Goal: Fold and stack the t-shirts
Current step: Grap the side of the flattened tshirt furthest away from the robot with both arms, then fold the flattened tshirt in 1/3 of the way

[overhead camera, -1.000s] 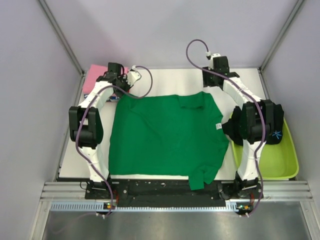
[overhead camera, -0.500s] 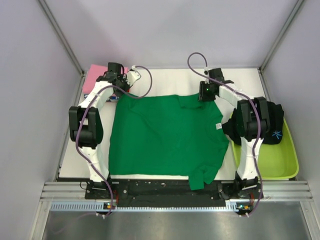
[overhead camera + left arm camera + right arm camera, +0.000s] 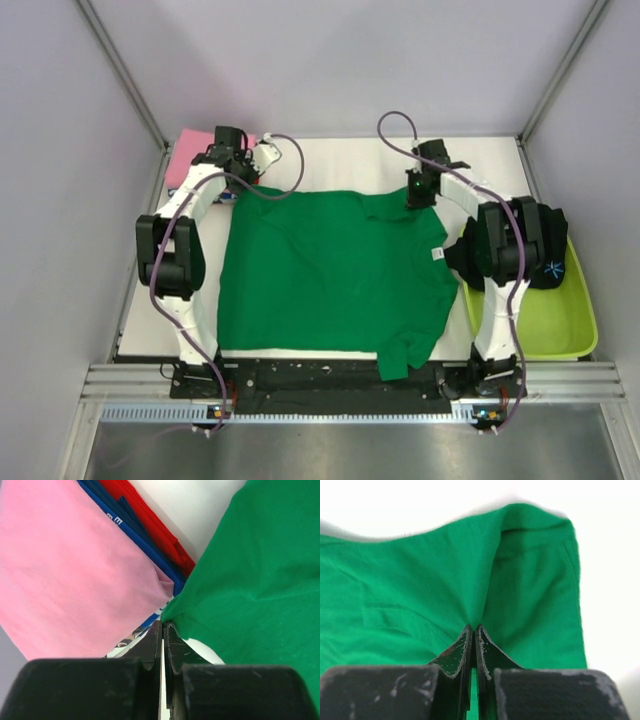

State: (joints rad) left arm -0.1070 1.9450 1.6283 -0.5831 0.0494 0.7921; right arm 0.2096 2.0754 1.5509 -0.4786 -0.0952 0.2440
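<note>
Lying on the table point(image 3: 340, 162): green t-shirt point(image 3: 330, 270), spread mostly flat and filling the middle of the surface between the two arms.
Green t-shirt, detail: one sleeve at the near right corner reaches the table's front edge; a small white label point(image 3: 437, 253) shows near the right side.
Left gripper point(image 3: 162, 629): fingers pressed together, pinching the far-left corner of the green t-shirt; the cloth bunches at the tips.
Left gripper, position: at the far left of the table, just beside the folded stack.
Right gripper point(image 3: 472, 630): fingers pressed together on a fold of the green t-shirt near its far-right corner; creases run up into the tips.
Right gripper, position: at the far edge of the green t-shirt, right of centre, in the top view.
Folded stack: at the far-left corner of the table, against the wall.
Pink t-shirt point(image 3: 65, 580): folded, on top of the stack, the largest face in the left wrist view.
Blue t-shirt point(image 3: 152, 555): folded, under the pink one, white lettering on its edge.
Red t-shirt point(image 3: 157, 530): folded, its edge showing beyond the blue one; how the two are layered I cannot tell.
Tub point(image 3: 565, 325): lime-green plastic, right of the table, partly behind the right arm.
Black t-shirt point(image 3: 558, 250): crumpled at the tub's far end, small blue mark on it, partly hidden by the right arm.
</note>
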